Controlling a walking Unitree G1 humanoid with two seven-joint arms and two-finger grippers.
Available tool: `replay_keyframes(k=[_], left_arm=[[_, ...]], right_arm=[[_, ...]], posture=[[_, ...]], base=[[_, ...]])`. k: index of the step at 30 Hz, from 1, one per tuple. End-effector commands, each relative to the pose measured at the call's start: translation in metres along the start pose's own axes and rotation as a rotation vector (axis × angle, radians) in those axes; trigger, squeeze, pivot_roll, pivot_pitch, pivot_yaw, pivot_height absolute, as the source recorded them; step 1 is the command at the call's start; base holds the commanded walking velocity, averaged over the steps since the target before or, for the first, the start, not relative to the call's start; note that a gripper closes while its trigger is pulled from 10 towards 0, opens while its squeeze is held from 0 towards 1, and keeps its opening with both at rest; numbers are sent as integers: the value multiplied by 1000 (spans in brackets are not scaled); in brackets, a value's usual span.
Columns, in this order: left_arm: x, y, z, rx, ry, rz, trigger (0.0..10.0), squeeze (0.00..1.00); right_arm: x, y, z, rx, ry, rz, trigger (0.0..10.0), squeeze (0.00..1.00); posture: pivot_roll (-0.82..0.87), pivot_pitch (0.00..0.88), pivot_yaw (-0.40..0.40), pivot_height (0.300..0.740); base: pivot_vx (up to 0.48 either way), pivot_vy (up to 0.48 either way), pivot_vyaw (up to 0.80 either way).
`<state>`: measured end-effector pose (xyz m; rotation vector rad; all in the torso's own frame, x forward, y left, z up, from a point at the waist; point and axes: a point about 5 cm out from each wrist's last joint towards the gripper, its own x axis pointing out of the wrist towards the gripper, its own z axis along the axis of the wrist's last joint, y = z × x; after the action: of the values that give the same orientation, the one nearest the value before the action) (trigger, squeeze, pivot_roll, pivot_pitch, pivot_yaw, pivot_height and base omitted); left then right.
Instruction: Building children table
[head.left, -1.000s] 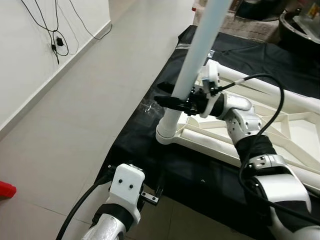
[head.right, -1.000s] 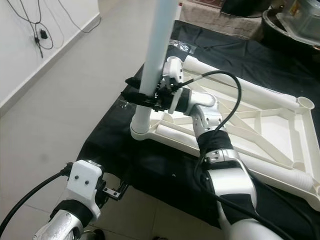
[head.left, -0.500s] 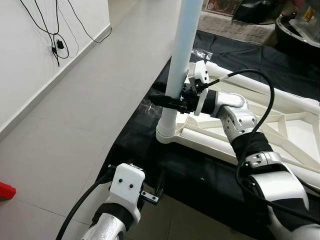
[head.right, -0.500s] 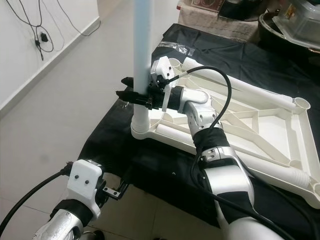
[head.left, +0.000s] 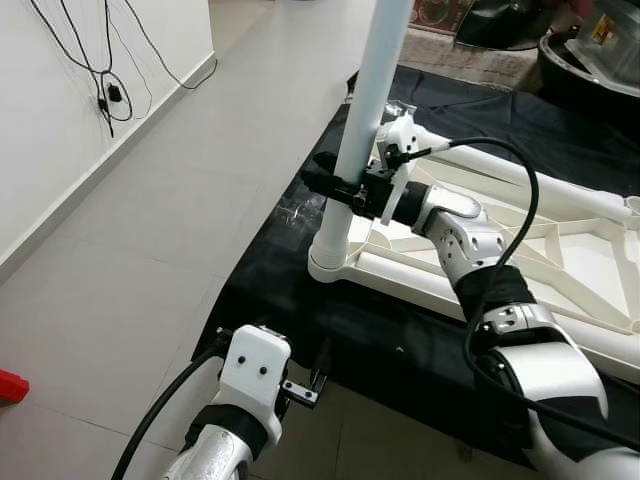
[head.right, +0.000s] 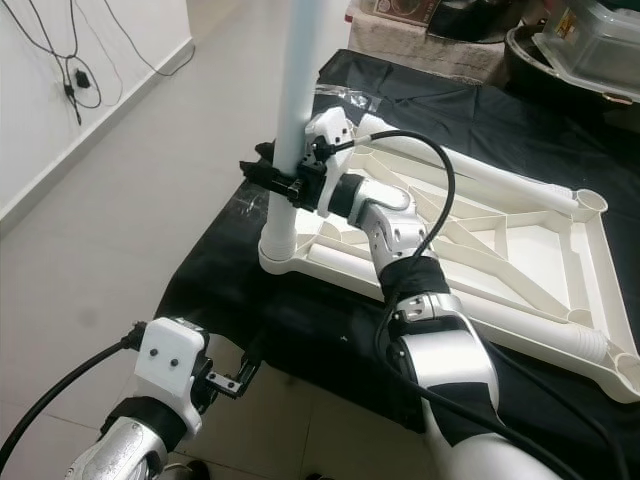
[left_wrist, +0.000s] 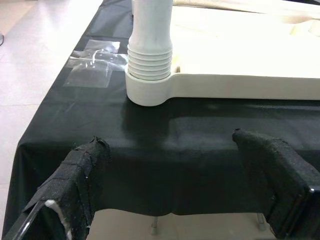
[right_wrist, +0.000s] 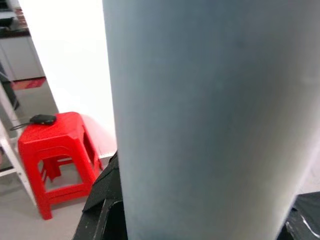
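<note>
The white table leg, nearly upright in the corner socket of the upturned tabletop, is clamped by the right gripper, while the left gripper is held wide below.

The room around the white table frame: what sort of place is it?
Probably a room in a home: pale tiled floor, a red plastic stool, cables on the wall, storage items behind the black cloth.

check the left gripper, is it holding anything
No, the left gripper hangs open above the black cloth, short of the table leg.
</note>
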<state>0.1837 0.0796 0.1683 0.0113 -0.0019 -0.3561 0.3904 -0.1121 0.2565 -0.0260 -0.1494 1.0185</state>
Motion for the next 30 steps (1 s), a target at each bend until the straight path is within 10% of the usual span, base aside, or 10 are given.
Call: replay_keyframes(k=[1,10,30], left_arm=[[-1,-1,-3,-1,21,-3,10000,0],[-1,-1,-3,1,19,-4,10000,0],[1,1,-4,7,15,-1,10000,0]], right_arm=[[-20,2,-52,114,165,-70,10000,0],[-23,15,-57,83,141,-83,10000,0],[-37,23,-35,-3,36,-781,10000,0]], posture=[[85,242,-102,740],[83,242,-101,740],[70,234,-99,740]], base=[[0,0,0],[0,0,0],[0,0,0]])
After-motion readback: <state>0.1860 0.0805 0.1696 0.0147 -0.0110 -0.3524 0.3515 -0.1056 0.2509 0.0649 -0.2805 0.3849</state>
